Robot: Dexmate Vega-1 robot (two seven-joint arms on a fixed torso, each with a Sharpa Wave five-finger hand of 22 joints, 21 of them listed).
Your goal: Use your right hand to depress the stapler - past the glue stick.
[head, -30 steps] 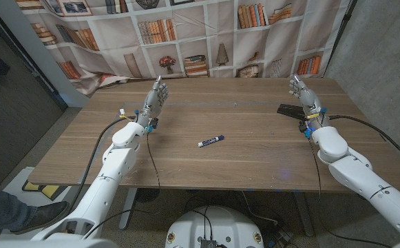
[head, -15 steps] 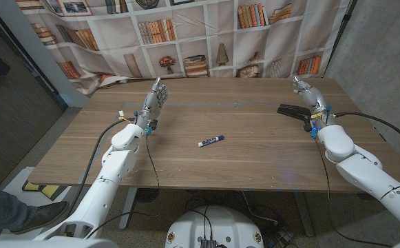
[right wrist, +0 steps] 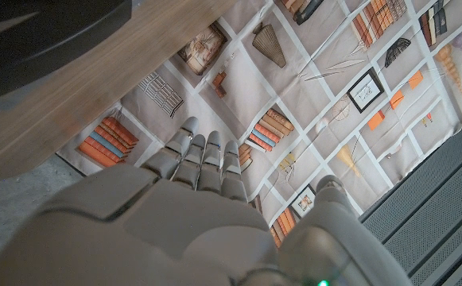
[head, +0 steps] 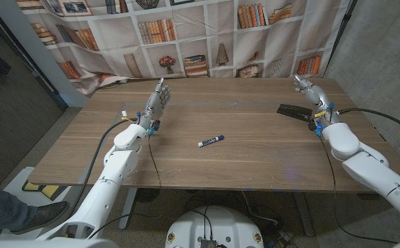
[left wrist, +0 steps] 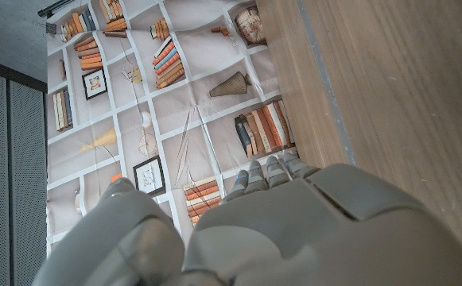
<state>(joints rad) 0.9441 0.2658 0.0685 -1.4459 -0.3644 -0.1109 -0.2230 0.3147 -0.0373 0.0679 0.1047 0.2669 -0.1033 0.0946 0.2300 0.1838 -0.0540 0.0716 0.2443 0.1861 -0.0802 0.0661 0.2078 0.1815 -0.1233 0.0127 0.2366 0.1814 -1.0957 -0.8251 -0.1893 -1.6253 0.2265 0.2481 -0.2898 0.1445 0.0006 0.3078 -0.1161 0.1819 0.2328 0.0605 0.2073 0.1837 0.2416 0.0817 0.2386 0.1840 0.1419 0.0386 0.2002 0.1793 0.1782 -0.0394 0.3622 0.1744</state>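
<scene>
A black stapler [head: 296,111] lies on the wooden table [head: 241,165] at the far right, and its dark body [right wrist: 40,40] fills a corner of the right wrist view. My right hand [head: 310,95] is held level just beyond and to the right of it, fingers straight and together, holding nothing and clear of the stapler. A blue and white glue stick [head: 209,142] lies near the table's middle. My left hand [head: 156,102] is held level at the left with its fingers forward and nothing in it. Both wrist views look along the hands' backs [left wrist: 294,230] [right wrist: 183,222].
A bookshelf-print backdrop [head: 206,34] hangs behind the table's far edge. Cables run along both forearms, the right cable [head: 365,114] arcing over the table's right edge. A person's leg and shoe [head: 14,210] stand on the floor at the left.
My right hand has barely moved, staying to the right of the stapler. The left hand has barely shifted.
</scene>
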